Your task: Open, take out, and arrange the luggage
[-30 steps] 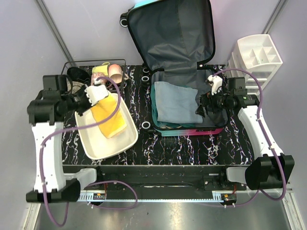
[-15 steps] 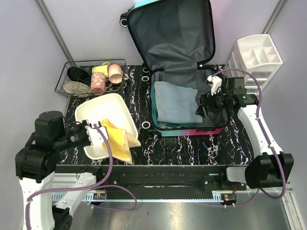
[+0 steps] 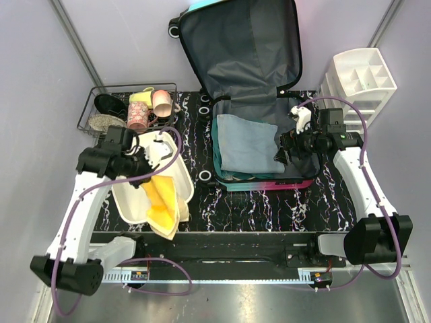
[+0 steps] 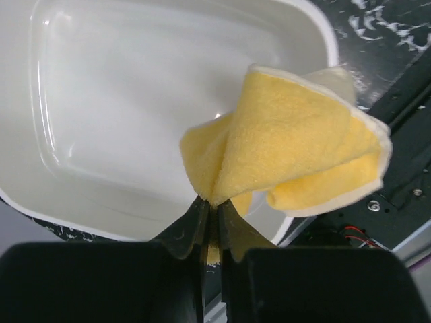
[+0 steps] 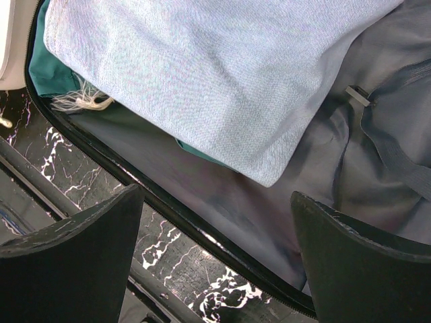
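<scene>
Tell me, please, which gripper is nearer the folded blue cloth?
Right. The right gripper hangs open at the cloth; the left gripper pinches a yellow towel over the white tub.

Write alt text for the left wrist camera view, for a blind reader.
The left claw is shut on a bunched corner of a yellow cloth, which fans out toward the right. Behind the cloth lies a white rectangular tub, and a strip of black marbled table shows at the upper right.

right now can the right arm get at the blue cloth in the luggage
Probably yes: the right claw hangs open close to the blue cloth, the luggage lid is up, nothing between them.
</scene>
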Robot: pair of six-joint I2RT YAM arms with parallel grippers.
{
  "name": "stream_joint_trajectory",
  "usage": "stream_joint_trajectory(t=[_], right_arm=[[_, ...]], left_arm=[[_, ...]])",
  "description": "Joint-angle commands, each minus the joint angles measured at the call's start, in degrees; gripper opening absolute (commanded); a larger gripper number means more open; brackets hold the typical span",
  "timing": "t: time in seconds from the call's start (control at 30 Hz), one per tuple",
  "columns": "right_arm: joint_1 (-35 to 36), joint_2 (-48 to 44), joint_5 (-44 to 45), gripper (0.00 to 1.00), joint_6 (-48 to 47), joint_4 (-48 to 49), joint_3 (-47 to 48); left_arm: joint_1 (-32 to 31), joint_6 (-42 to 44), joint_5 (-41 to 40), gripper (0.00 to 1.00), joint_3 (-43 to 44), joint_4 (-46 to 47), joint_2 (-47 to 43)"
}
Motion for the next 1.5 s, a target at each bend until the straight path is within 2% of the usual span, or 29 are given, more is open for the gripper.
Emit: stream_joint_trajectory(t=[0.0,0.2,0.4,0.6,0.7,0.73,0.77,0.83,0.87,0.9,0.93,1.0,1.13,1.33,1.4,1.47], right_arm=[[-0.15,-0.67,-0.58,1.0,0.17,0.1,0.29],[-0.23,-1.55,0.12,1.0,-0.18,-0.25,-0.42],[-0.15,-1.82,0.91,1.0,-0.44,-0.95,-0.15],[-0.15,-1.46,0.74,1.0,0.78,-0.95,-0.42],[-0.15,-1.29,1.09,1.0,0.87,-0.95,-0.15],[-0.15,-1.2,1.35,1.0,0.87,-0.78,-0.07],[-0.15,-1.11,1.53,1.0,0.87,-0.78,-0.07],[-0.15,-0.85,1.79,1.0,0.79,-0.17,-0.07],[-0.23,-0.76,1.79,1.0,0.87,0.01,-0.15],[-0.15,-0.76,1.88,1.0,0.87,0.27,-0.24],[-0.06,-0.76,1.27,1.0,0.87,1.32,-0.42],[0.29,-0.76,-0.74,0.98,-0.61,2.38,-1.03],[4.85,-1.02,0.55,0.95,-4.74,11.22,-3.14],[13.64,0.73,4.6,0.85,-15.45,25.73,-9.02],[15.75,0.65,5.13,0.87,-22.63,30.48,-13.67],[16.81,1.6,5.66,0.93,-27.32,32.26,-17.36]], left_arm=[[0.67,-4.18,-8.59,0.0,-0.6,9.63,2.95],[4.8,-1.02,-10.52,0.0,-4.37,19.82,9.98],[9.99,-0.23,-11.23,0.0,-2.97,26.59,20.0],[10.35,2.23,-10.35,0.01,-3.42,36.44,26.51],[10.52,2.85,-11.14,0.18,-1.49,37.59,30.55],[10.52,3.11,-11.58,0.27,-0.87,37.5,31.69],[10.52,3.03,-11.49,0.42,-0.08,36.37,31.87],[12.1,1.46,-7.48,0.58,3.69,32.6,30.74],[12.19,0.49,-4.67,0.77,5.36,31.01,29.78],[12.02,-0.3,-1.68,0.79,8.25,29.78,28.64],[11.67,-2.84,4.7,0.83,9.41,28.37,26.19],[9.22,-5.75,8.79,0.89,11.61,28.45,24.15],[4.99,-12.85,15.38,0.9,14.34,27.13,22.21],[4.37,-19.12,18.13,0.9,13.73,27.21,20.72],[4.46,-19.03,17.78,0.9,12.33,27.21,19.23],[4.37,-19.03,17.08,0.9,11.71,27.04,18.35]])
